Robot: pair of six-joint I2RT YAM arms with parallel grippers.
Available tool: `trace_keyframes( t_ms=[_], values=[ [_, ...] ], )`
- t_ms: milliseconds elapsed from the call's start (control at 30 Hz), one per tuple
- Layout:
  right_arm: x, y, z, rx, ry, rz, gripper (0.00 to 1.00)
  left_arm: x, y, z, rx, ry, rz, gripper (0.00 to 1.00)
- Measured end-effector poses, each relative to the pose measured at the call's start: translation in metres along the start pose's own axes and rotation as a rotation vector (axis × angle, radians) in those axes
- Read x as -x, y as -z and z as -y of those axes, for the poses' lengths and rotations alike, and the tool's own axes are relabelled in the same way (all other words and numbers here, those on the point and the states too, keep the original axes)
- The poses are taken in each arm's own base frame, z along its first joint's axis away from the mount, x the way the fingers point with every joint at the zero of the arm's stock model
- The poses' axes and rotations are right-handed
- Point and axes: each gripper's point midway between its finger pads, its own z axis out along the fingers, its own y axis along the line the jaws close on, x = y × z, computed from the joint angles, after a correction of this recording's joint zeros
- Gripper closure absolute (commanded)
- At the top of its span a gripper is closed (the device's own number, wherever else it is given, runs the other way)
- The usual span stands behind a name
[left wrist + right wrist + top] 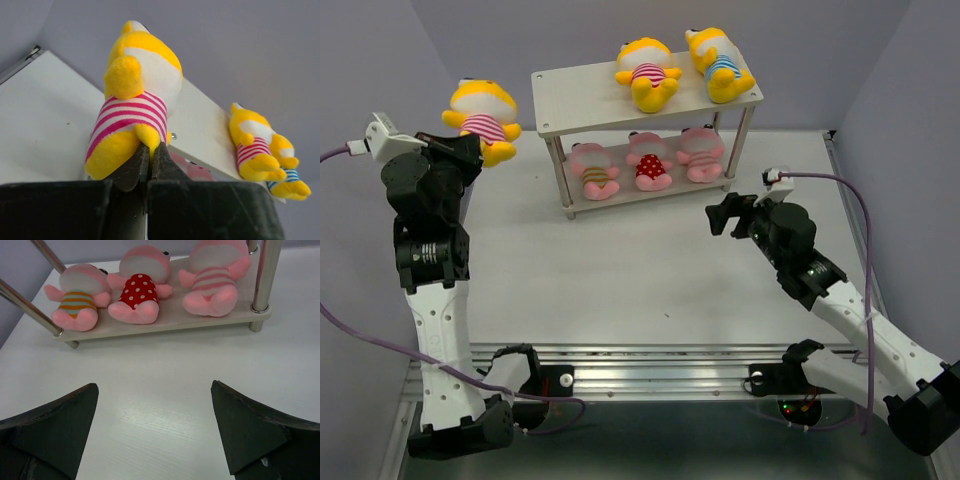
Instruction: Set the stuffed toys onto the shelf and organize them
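Observation:
My left gripper (480, 150) is shut on a foot of a yellow pink-striped toy (483, 120) and holds it in the air left of the shelf (582, 97); the wrist view shows the toy (135, 115) pinched at the gripper (150, 150). Another yellow pink-striped toy (647, 72) and a yellow blue-striped toy (718, 62) lie on the top board. Three pink toys lie on the lower board: yellow-striped (76, 302), red dotted (138, 290), pink-striped (214, 280). My right gripper (720, 216) is open and empty above the table in front of the shelf (165, 326).
The white table (620, 280) has a metal rail (640, 352) along its near edge. Grey walls stand behind and at both sides. Purple cables run along each arm.

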Motion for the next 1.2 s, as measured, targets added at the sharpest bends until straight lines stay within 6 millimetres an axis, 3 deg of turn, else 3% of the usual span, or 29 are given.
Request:
trace_keyframes(
  t_ms=[100, 233, 467, 567, 833, 1200],
  values=[
    [0.001, 0.001, 0.0, -0.003, -0.005, 0.005, 0.0, 0.008, 0.002, 0.027, -0.106, -0.001, 0.002, 1.0],
    [0.001, 0.001, 0.0, -0.004, -0.008, 0.005, 0.0, -0.001, -0.004, 0.056, -0.222, -0.006, -0.056, 1.0],
    [0.002, 0.002, 0.0, -0.002, -0.016, 0.01, 0.0, -0.044, -0.026, 0.106, -0.317, 0.032, -0.17, 1.0],
    [0.0, 0.004, 0.001, -0.003, -0.02, 0.009, 0.0, -0.059, -0.033, 0.11, -0.279, 0.068, -0.179, 1.0],
    [0.002, 0.007, 0.002, -0.006, -0.026, 0.019, 0.0, -0.063, -0.049, 0.114, -0.203, 0.141, -0.106, 1.0],
    [0.006, 0.012, 0.007, -0.025, -0.029, 0.042, 0.0, -0.105, -0.076, 0.113, -0.093, 0.176, -0.09, 1.0]
  ],
)
